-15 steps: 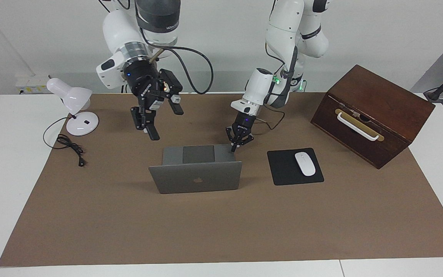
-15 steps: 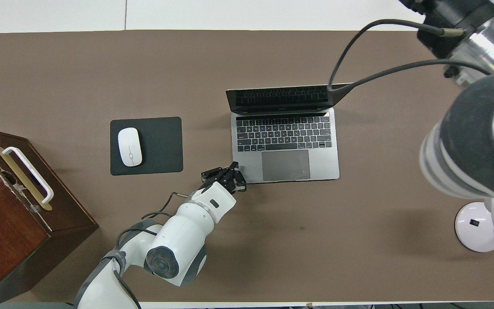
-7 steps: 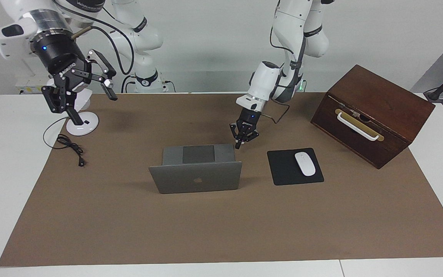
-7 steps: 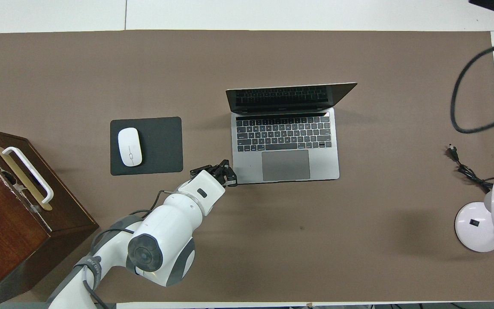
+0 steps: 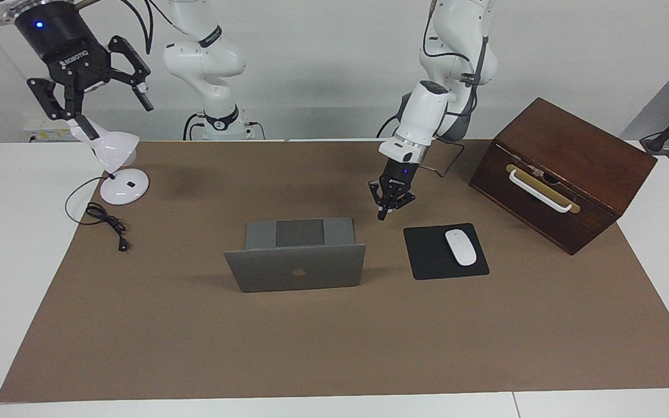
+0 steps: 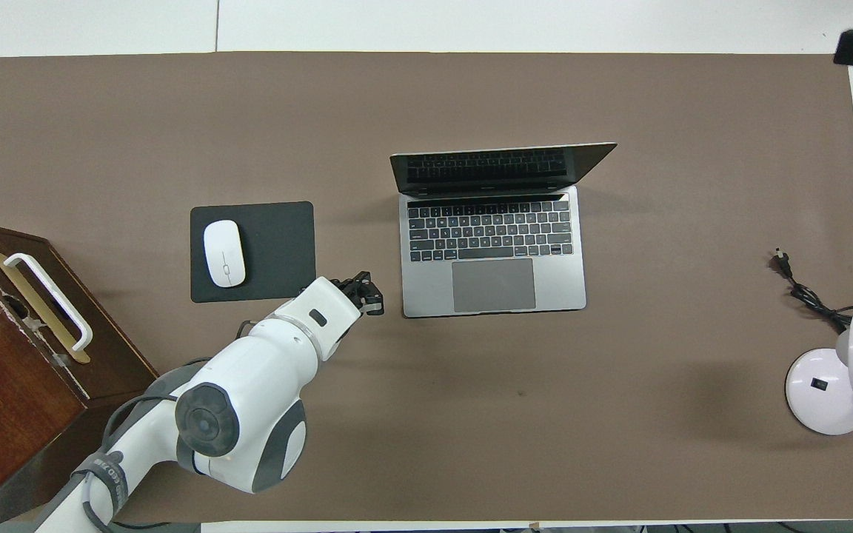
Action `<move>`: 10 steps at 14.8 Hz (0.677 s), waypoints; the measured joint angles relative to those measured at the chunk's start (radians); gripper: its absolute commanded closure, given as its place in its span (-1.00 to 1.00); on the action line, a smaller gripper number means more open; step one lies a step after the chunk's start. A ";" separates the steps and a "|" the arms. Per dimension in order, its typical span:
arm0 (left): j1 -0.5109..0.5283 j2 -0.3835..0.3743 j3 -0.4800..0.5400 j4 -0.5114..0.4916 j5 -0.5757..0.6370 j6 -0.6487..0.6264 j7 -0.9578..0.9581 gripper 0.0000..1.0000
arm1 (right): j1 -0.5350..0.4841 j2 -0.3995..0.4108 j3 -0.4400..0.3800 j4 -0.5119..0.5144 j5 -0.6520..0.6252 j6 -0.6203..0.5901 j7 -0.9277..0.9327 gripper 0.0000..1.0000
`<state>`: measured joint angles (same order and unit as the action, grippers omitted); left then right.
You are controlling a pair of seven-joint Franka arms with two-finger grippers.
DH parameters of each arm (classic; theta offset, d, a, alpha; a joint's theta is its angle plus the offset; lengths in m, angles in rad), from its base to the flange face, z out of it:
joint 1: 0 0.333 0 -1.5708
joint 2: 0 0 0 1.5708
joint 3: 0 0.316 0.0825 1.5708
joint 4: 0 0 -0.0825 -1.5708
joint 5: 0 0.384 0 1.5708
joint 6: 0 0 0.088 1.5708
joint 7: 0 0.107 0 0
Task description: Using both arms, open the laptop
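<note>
The silver-grey laptop (image 5: 297,268) stands open in the middle of the brown mat, its lid upright with the apple logo showing. The keyboard and trackpad (image 6: 493,285) show in the overhead view. My left gripper (image 5: 382,215) is shut and empty. It hangs just above the mat between the laptop's base and the black mouse pad (image 5: 427,255), touching neither; it also shows in the overhead view (image 6: 369,295). My right gripper (image 5: 117,116) is open wide and empty, raised high at the right arm's end of the table.
A white desk lamp (image 5: 118,188) and its black cord (image 5: 105,220) sit at the right arm's end. A white mouse (image 5: 461,247) lies on the mouse pad. A brown wooden box (image 5: 561,174) with a white handle stands at the left arm's end.
My right gripper has swung up and away from the laptop to the lamp's end of the table. My left gripper has come off the laptop's base corner and moved toward the mouse pad. The laptop stays open.
</note>
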<state>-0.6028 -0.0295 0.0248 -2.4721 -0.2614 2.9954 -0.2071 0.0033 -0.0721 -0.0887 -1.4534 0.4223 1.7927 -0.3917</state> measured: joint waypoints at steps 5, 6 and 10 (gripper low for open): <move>0.156 -0.094 0.002 0.135 0.000 -0.382 0.117 1.00 | 0.004 -0.020 0.018 0.016 -0.173 -0.190 0.277 -1.00; 0.193 -0.115 0.002 0.177 0.000 -0.472 0.141 1.00 | 0.004 -0.027 0.023 0.012 -0.184 -0.217 0.347 -1.00; 0.336 -0.186 0.003 0.311 0.041 -0.763 0.215 1.00 | 0.004 -0.065 0.027 -0.038 -0.220 -0.311 0.551 -1.00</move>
<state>-0.2670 -0.2159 0.0281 -2.1607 -0.2201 2.2325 0.0075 0.0073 -0.1371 -0.0617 -1.4912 0.2026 1.4821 0.1592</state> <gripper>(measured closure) 0.991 0.000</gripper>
